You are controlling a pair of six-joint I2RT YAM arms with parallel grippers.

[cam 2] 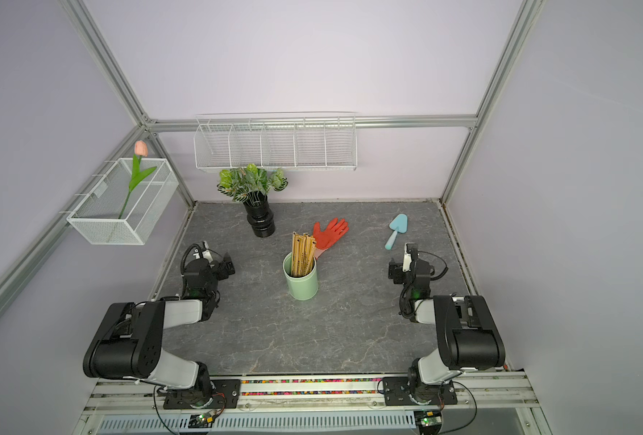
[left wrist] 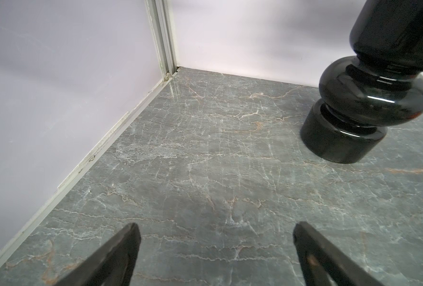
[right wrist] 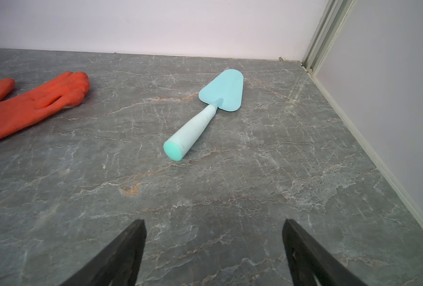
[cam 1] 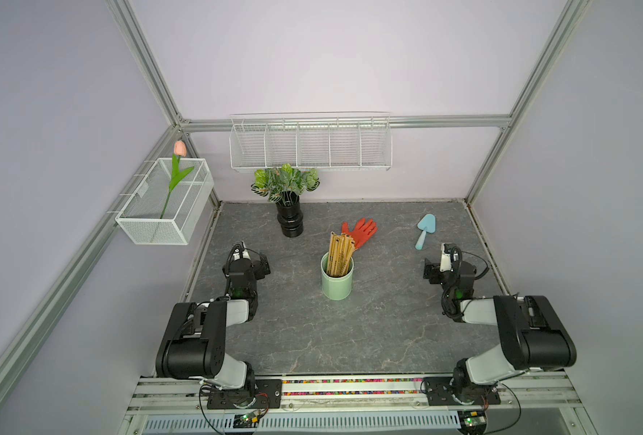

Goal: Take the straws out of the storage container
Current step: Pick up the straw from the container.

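The storage container (cam 1: 337, 283) (cam 2: 301, 283), a pale mint-green cup, stands upright in the middle of the grey marble table (cam 1: 312, 339). A bundle of tan straws (cam 1: 339, 251) (cam 2: 302, 251) stands in it, leaning toward the back and reaching above the rim. My left gripper (left wrist: 216, 227) (cam 1: 250, 260) rests low at the left of the cup, well apart from it, open over bare tabletop. My right gripper (right wrist: 214, 224) (cam 1: 444, 261) is low at the right, also apart from the cup, open with nothing between its fingers. Neither wrist view shows the cup or the straws.
A black ribbed vase (cam 1: 290, 223) (left wrist: 369, 99) with a leafy plant stands at the back left. An orange glove (cam 1: 361, 229) (right wrist: 32, 104) lies just behind the cup. A light-blue trowel (cam 1: 424, 230) (right wrist: 213, 106) lies ahead of the right gripper. White wire baskets (cam 1: 310, 145) (cam 1: 165, 205) hang on the walls.
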